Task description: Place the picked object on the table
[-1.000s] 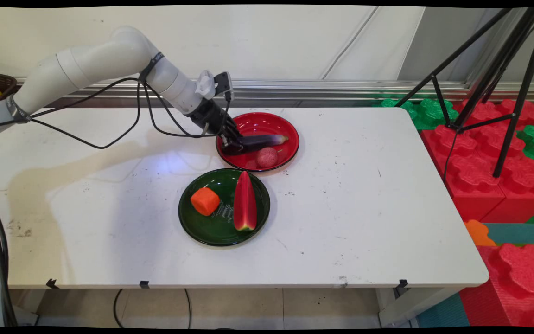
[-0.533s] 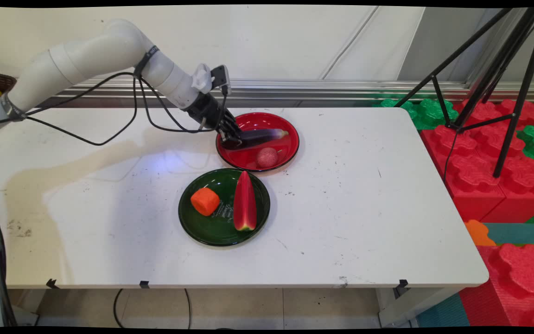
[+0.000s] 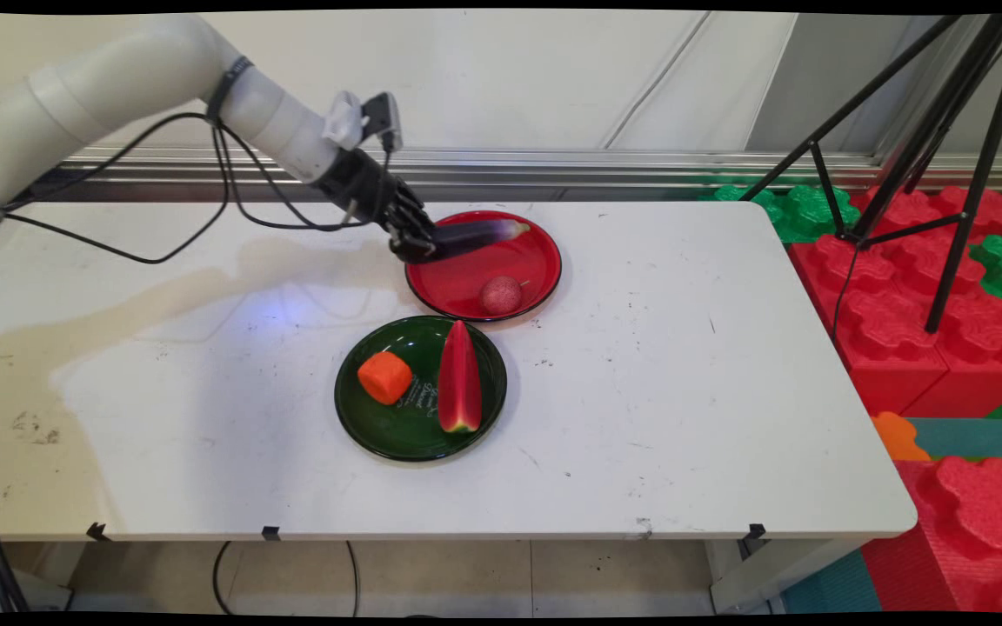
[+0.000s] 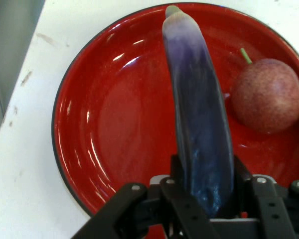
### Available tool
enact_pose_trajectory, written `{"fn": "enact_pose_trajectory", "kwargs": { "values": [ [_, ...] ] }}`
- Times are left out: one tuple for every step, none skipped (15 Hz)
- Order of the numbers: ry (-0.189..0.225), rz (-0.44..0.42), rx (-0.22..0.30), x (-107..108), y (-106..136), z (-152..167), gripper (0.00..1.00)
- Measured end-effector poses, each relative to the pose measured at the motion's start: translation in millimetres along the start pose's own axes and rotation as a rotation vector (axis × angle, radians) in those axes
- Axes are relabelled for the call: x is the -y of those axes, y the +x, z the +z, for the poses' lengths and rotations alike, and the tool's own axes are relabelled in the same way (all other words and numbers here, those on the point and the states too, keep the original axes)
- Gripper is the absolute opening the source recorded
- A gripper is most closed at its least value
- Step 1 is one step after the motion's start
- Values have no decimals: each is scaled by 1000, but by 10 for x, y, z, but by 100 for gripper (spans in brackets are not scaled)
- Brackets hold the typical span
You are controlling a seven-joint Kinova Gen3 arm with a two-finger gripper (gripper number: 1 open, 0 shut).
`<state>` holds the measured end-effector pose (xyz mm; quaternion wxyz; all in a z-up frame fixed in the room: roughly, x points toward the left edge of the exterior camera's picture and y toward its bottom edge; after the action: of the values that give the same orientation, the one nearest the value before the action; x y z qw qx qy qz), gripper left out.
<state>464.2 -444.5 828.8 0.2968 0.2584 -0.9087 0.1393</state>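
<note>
My gripper (image 3: pixel 418 246) is shut on the thick end of a purple eggplant (image 3: pixel 477 235), which hangs above the left part of the red plate (image 3: pixel 536 239). In the hand view the eggplant (image 4: pixel 199 119) runs straight up from between the gripper (image 4: pixel 207 199), over the red plate (image 4: pixel 104 124). A round reddish fruit (image 3: pixel 501 295) with a small stem lies on that plate's near side, and the fruit (image 4: pixel 267 94) shows at the right of the hand view.
A dark green plate (image 3: pixel 366 426) in front of the red one carries an orange chunk (image 3: pixel 384 376) and a watermelon slice (image 3: pixel 459 378). Black cables (image 3: pixel 231 187) hang from the arm. A tripod (image 3: pixel 927 139) and red and green foam blocks (image 3: pixel 901 322) stand right of the table.
The gripper has lifted the eggplant off the red plate and drawn it up and to the left. The round fruit and the green plate's items have stayed put.
</note>
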Motion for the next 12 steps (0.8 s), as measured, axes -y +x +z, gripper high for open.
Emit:
{"fn": "enact_pose_trajectory", "kwargs": {
  "values": [
    [-1,-1,-3,-11,-13,-56,0],
    [-1,-2,-7,-26,-32,-139,0],
    [-2,-3,-10,-37,-47,-197,0],
    [-3,-5,-12,-54,-70,-280,0],
    [-6,-7,-14,-77,-99,-380,0],
    [-9,-9,-14,-102,-130,-480,0],
    [-12,-11,-14,-122,-156,-557,0],
    [-16,-12,-11,-146,-193,-650,0],
    [-22,-13,-7,-169,-233,-738,0],
    [-26,-13,-3,-186,-268,-809,0],
    [-31,-9,5,-204,-315,-891,0],
    [-36,-3,15,-220,-368,-968,0]
  ]
}}
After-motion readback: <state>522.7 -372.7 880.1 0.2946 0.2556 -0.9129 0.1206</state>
